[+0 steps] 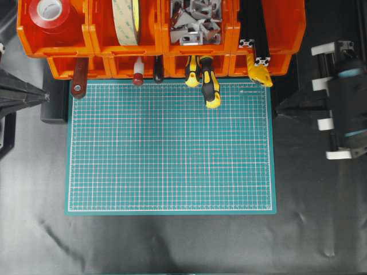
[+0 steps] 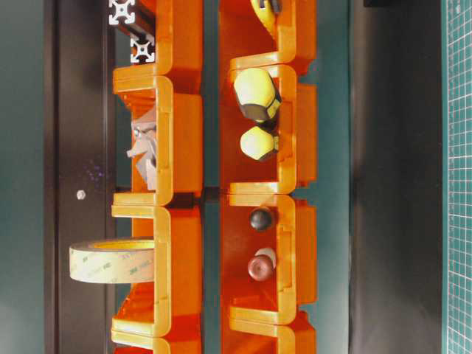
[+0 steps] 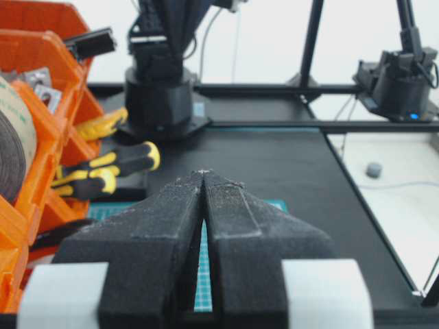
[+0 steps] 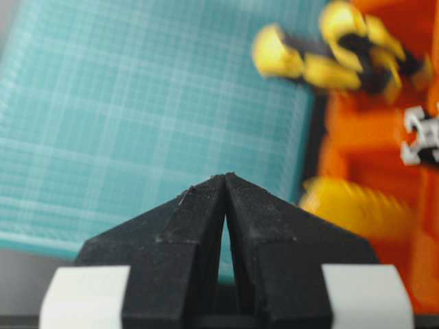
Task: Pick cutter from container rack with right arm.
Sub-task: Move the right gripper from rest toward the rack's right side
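The orange container rack [image 1: 74, 43] spans the far edge, behind the green mat. The cutter [image 1: 259, 72], flat and yellow, sticks out of the lower right bin over the mat's far right corner. It shows blurred in the right wrist view [image 4: 350, 205] and far off in the left wrist view [image 3: 103, 125]. My right gripper [image 1: 281, 107] is shut and empty, just right of the mat, short of the cutter; its fingers meet in the right wrist view [image 4: 225, 176]. My left gripper [image 1: 43, 97] is shut and empty at the mat's far left [image 3: 204, 173].
Two yellow-and-black screwdrivers [image 1: 207, 83] hang out of the bin left of the cutter. A red-brown handle [image 1: 78, 80], a marker [image 1: 137, 74] and a black handle [image 1: 158, 71] poke out further left. Upper bins hold tape rolls [image 1: 126, 20] and metal brackets [image 1: 195, 20]. The cutting mat [image 1: 172, 149] lies in front.
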Robot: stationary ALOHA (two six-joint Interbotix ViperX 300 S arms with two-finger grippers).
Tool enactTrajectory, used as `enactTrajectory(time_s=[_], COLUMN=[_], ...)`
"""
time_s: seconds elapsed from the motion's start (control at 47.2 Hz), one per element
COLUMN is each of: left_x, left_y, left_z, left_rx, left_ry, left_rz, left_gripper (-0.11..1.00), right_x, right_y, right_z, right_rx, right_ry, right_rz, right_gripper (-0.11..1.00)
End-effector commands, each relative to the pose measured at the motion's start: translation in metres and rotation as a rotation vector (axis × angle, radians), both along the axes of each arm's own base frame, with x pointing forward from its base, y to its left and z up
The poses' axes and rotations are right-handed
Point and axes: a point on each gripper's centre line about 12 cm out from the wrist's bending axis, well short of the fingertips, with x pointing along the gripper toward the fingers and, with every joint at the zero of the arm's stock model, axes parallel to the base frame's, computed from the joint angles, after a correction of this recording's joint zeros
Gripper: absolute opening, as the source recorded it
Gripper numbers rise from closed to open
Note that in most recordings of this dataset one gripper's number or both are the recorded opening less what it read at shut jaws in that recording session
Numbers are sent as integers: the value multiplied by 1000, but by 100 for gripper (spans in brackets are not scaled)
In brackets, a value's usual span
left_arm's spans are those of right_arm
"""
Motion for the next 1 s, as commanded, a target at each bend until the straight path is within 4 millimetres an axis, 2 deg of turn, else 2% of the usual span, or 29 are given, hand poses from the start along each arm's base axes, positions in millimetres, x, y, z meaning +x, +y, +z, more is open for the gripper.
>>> enactTrajectory(time_s=[0.0, 0.148, 0.297, 0.466, 0.636, 0.721, 0.912, 0.975], left_x=[2, 2, 2, 0, 0, 0, 0, 0], left_y=[0, 0, 0, 0, 0, 0, 0, 0], left_z=[11, 10, 8, 6, 6, 5, 3, 2], left_rx=[-3, 0, 2, 3, 3, 3, 4, 4], left_ry=[-24, -17, 0, 18, 20, 21, 26, 29], left_rz=[-2, -2, -1, 0, 0, 0, 0, 0], left_gripper=[0, 0, 0, 0, 0, 0, 0, 0], right_x=[3, 5, 3, 9, 12, 12, 15, 16], right_y=[-2, 12, 22, 30, 29, 26, 19, 15], right_z=[13, 11, -8, -28, -37, -40, -49, -54], right_rx=[-106, -248, -338, -416, -452, -452, -454, -459], right_ry=[-18, -104, -122, -67, -37, -33, -21, -11], right_rz=[-80, -211, -316, -313, -329, -333, -360, -371], right_gripper=[-1, -1, -1, 0, 3, 20, 76, 82])
